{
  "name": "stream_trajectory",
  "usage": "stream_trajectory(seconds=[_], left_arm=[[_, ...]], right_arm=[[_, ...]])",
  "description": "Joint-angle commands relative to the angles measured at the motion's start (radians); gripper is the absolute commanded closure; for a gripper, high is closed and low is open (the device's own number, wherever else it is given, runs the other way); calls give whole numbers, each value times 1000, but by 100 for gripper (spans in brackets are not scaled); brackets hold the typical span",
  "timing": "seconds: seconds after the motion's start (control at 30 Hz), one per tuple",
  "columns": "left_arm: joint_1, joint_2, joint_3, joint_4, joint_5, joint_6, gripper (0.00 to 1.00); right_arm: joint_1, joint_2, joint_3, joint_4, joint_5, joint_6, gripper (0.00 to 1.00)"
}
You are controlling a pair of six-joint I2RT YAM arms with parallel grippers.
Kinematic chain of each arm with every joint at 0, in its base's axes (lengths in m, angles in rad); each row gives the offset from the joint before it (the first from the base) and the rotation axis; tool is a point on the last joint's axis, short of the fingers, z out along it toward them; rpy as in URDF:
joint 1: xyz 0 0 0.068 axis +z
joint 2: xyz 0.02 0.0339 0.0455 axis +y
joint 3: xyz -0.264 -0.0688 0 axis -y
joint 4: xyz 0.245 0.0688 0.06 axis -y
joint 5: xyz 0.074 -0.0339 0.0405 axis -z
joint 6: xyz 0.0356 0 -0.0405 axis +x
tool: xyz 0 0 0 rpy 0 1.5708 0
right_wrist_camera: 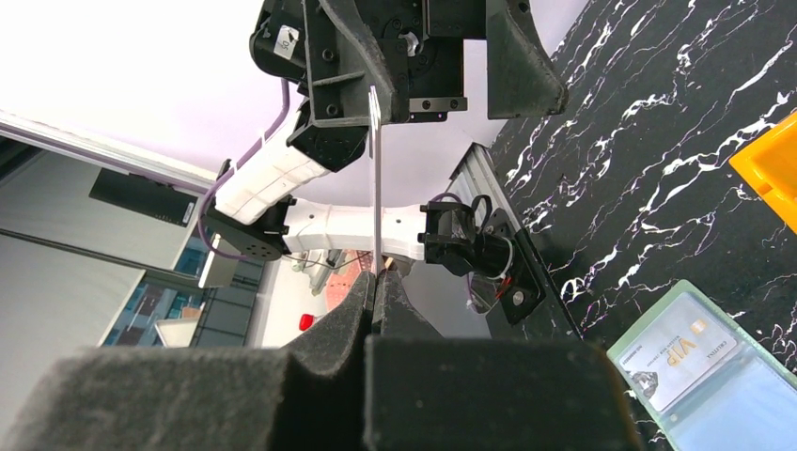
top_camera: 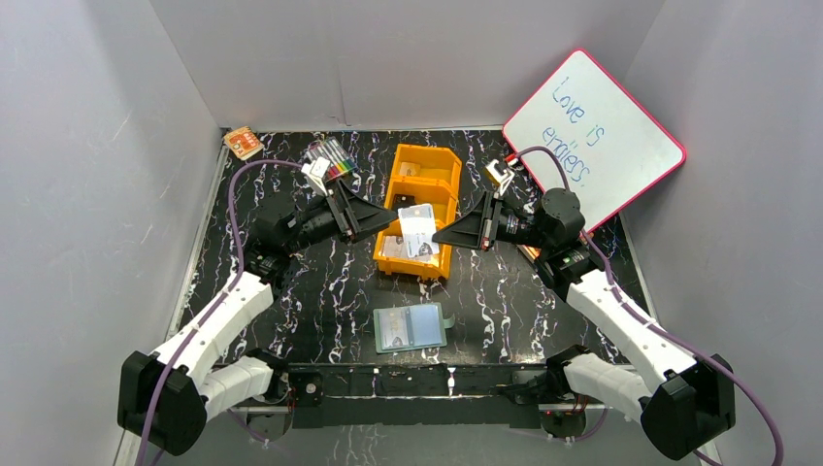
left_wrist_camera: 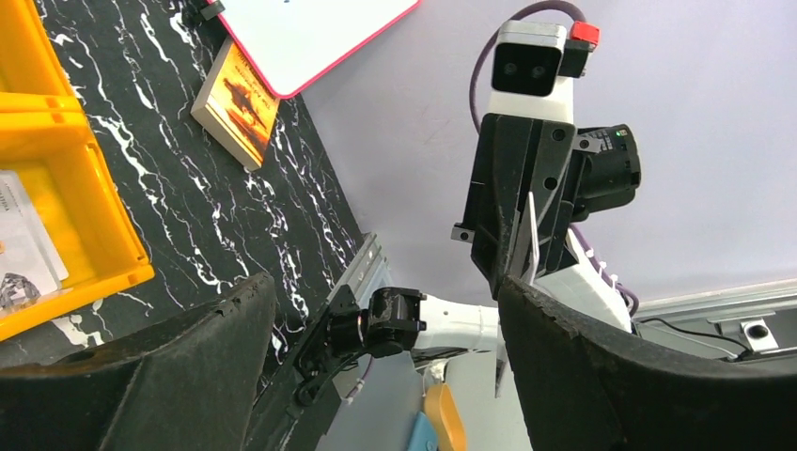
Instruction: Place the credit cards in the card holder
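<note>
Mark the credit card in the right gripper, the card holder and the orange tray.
credit card (top_camera: 417, 228), top view, middle of its face.
card holder (top_camera: 427, 325), top view, blue-grey inner side.
orange tray (top_camera: 427, 153), top view, far wall.

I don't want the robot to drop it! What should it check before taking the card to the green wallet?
1. Right jaws shut on the credit card: ok.
2. Left jaws open: ok.
3. Left jaws clear of the credit card: cannot tell.
4. Card holder lying open on the table: ok.
5. Empty pocket beside the stored card: ok.
6. Credit card turned to suit the pocket: cannot tell.
</note>
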Motion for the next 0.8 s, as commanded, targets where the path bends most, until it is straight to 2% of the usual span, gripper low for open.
stream_trajectory(seconds=[0.0, 0.17, 0.27, 0.4, 0.57, 0.77], left_arm=[[-5, -36, 35, -15, -18, 21, 15], [-8, -68, 77, -141, -107, 79, 15], [-14, -83, 81, -149, -132, 81, 14], [-31, -94, 71, -81, -119, 71, 13], [-56, -52, 46, 60, -5, 20, 14], [-75, -38, 32, 97, 29, 14, 17]], right_arm=[[-4, -32, 14, 20, 5, -17, 100], [-3, -40, 5, 8, 21, -17, 100], [-3, -41, 2, -3, 22, -17, 100], [-3, -38, 1, -6, 11, -17, 100], [-3, -30, 3, 18, -16, -7, 100], [-2, -30, 4, 33, -19, -2, 100]])
